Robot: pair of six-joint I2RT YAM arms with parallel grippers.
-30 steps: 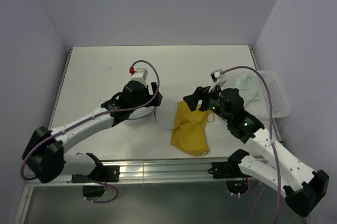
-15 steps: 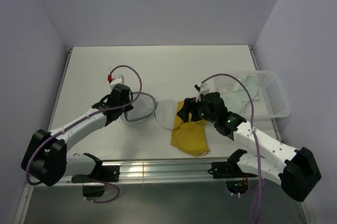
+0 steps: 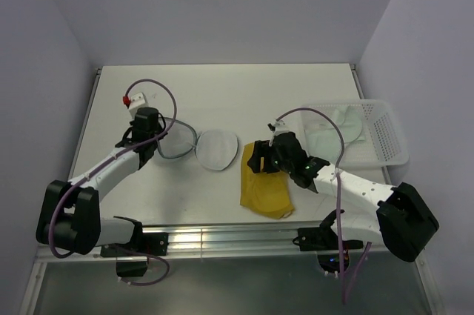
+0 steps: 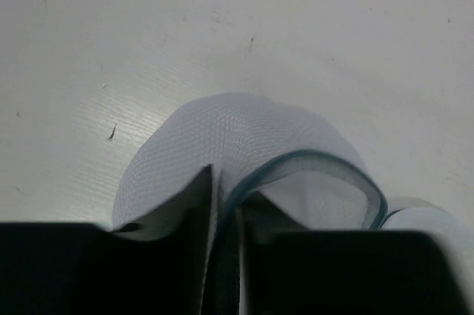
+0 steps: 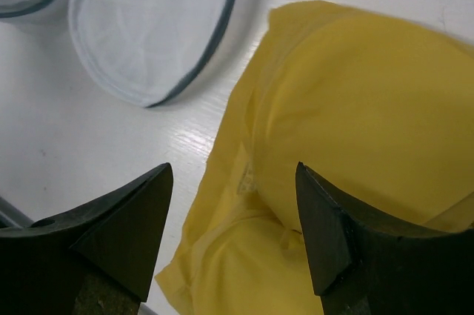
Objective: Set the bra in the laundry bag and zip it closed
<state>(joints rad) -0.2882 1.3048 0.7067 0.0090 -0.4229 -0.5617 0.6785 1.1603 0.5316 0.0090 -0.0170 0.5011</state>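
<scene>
1. On the white surface (image 3: 222,93), left of centre, the laundry bag (image 3: 215,150) lies opened like a clamshell, its two round mesh halves side by side and its zipper undone.
2. Seen from above, the left claw (image 3: 157,141) sits at the outer edge of the bag's left half. Its wrist camera shows the jaws pinched tight on a fold of white mesh at the dark-edged rim.
3. Just to the right of the bag, the yellow bra (image 3: 265,193) lies crumpled on the surface, wholly outside the bag, with its upper edge near the bag's right half.
4. The right claw (image 3: 261,161) hangs over the bra's upper end with jaws spread wide and nothing held. Its two dark fingers (image 5: 126,241) straddle the yellow fabric, and it cannot be told whether they touch it.
5. At the far right a white perforated basket (image 3: 385,137) sits well apart from the bag, with pale items inside.
</scene>
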